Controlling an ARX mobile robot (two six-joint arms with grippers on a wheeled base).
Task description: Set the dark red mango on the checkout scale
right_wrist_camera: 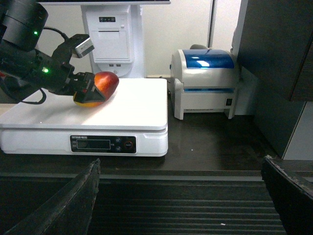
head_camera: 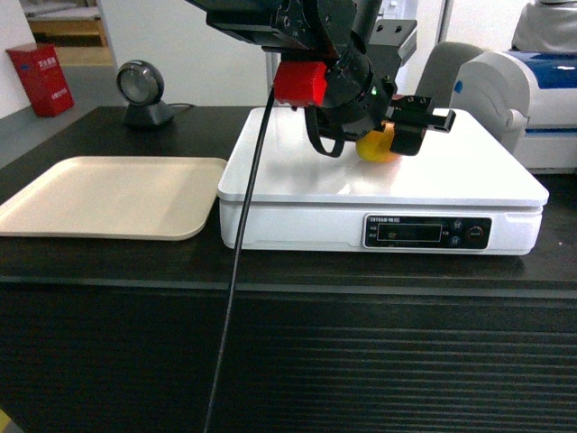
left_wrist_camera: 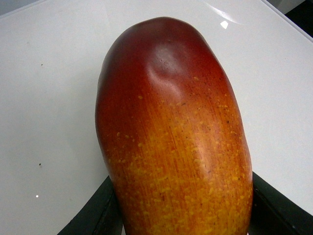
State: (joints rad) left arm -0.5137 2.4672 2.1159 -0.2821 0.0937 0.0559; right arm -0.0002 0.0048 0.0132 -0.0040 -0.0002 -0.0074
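The dark red mango (head_camera: 375, 147) lies low over the white scale (head_camera: 451, 180) on the checkout (head_camera: 108, 262), at the plate's back middle. My left gripper (head_camera: 397, 135) is shut on it, coming from above and the left. In the left wrist view the mango (left_wrist_camera: 171, 142) fills the frame, red at the far end and orange-yellow near me, with black fingers (left_wrist_camera: 100, 213) pressed on both sides and the gripper (left_wrist_camera: 183, 218) closed round it. From the right wrist, the mango (right_wrist_camera: 104, 83) looks to touch the scale (right_wrist_camera: 132, 105); contact is unclear. My right gripper (right_wrist_camera: 181, 200) hangs open before the counter's ribbed front (right_wrist_camera: 195, 205).
A beige tray (head_camera: 108, 194) lies left of the scale. Behind it are a round barcode scanner (head_camera: 142, 90) and a red box (head_camera: 41, 79). A white and blue printer (right_wrist_camera: 208, 81) stands right of the scale. A black cable (head_camera: 236, 271) hangs across the scale's front left.
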